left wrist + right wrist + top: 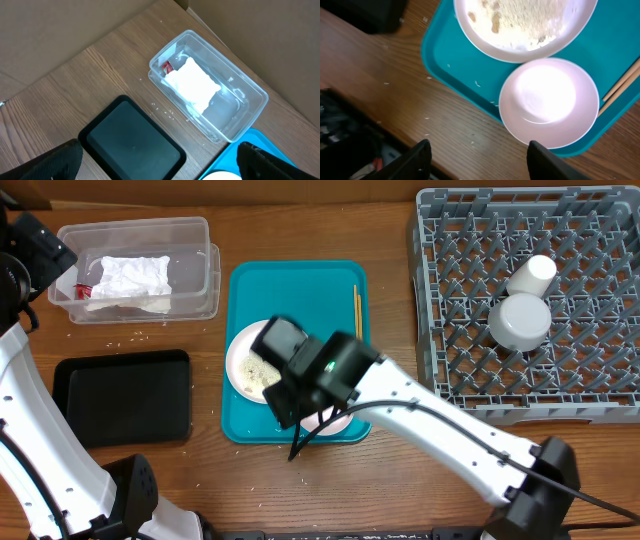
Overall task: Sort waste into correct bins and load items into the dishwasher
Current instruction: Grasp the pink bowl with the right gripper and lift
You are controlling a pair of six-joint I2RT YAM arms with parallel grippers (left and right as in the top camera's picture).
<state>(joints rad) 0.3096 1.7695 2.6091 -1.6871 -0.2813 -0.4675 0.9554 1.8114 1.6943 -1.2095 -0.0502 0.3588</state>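
Note:
The clear tub [195, 240] holds the white napkin [130, 278] and the red wrapper [84, 290]. The black tray [120, 395] lies in front of it. The white-pink plate [240, 360] with rice grains [520, 20] sits on the teal tray beside the pinkish bowl [549, 102] and the chopsticks [357, 310]. The white bowl [520, 320] and white cup [531, 275] stand in the dish rack [600, 240]. My right gripper [482, 160] is open and empty over the teal tray, near the pinkish bowl. My left gripper [160, 167] is open and empty, high above the black tray [130, 140] and the tub [235, 125].
The teal tray [300, 280] lies mid-table between the bins and the rack. Loose rice grains are scattered on the wood in front of the tub [125, 340] and by the teal tray's front corner [427, 118]. My right arm crosses the tray's front right corner.

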